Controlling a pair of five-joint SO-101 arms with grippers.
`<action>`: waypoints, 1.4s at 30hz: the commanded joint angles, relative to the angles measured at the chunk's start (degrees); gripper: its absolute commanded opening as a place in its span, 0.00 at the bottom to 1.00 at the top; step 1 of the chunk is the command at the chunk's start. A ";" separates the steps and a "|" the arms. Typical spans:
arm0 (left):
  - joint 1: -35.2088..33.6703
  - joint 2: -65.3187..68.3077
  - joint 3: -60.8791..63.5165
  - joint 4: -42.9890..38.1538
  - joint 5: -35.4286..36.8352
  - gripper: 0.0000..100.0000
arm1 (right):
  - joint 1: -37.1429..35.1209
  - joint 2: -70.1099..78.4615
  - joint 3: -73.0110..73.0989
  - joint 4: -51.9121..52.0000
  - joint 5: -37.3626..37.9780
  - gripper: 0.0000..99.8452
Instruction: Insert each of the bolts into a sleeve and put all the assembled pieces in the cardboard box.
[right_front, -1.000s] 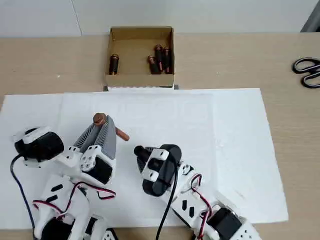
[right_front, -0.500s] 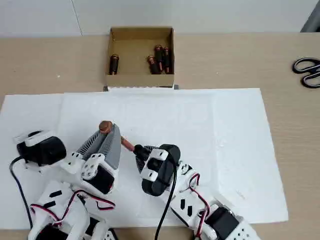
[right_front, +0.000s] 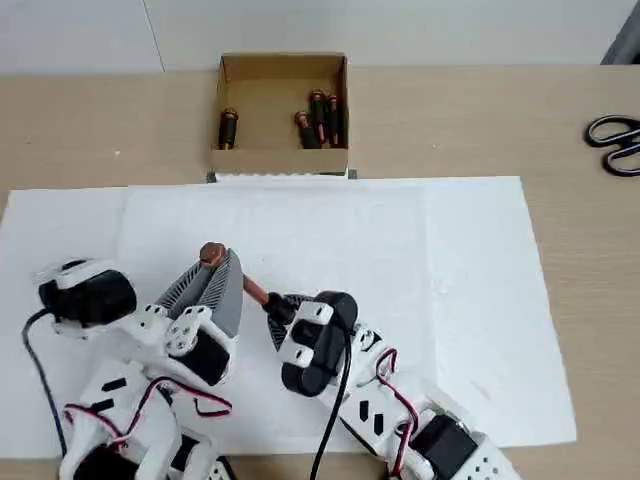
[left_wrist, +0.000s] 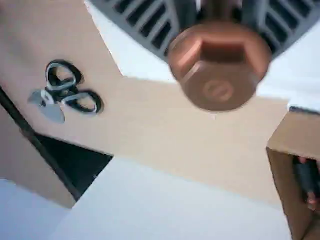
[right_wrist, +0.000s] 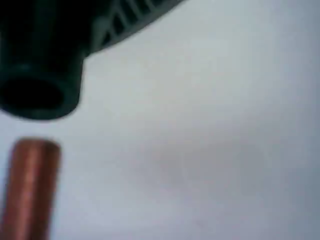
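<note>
My left gripper (right_front: 214, 264) is shut on a copper bolt (right_front: 232, 274). The bolt's hex head (left_wrist: 218, 65) faces the left wrist camera and its shank slants toward my right gripper (right_front: 286, 311). That gripper is shut on a black sleeve (right_front: 275, 305). In the right wrist view the sleeve's open mouth (right_wrist: 39, 96) is a short gap from the bolt's shank tip (right_wrist: 34, 170), and the two are slightly out of line. At the far edge of the table stands the cardboard box (right_front: 282, 158), holding several assembled pieces (right_front: 320, 118).
White paper (right_front: 440, 280) covers the near half of the wooden table. A pair of scissors (right_front: 615, 143) lies at the far right. The two arm bases crowd the front edge.
My left gripper has carried the bolt nearer the front and right, bringing its shank tip up to the sleeve's mouth. The right gripper has shifted slightly toward it.
</note>
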 joint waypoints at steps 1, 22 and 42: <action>0.18 -0.44 -0.04 -0.18 0.35 0.01 | -0.48 -0.57 -3.08 -1.71 0.26 0.00; 5.63 -0.26 1.80 0.88 -1.41 0.01 | -0.31 -0.66 -4.66 -1.71 3.25 0.00; 6.51 -0.35 1.71 4.48 -5.36 0.01 | -0.57 -0.66 -4.75 -1.80 3.34 0.00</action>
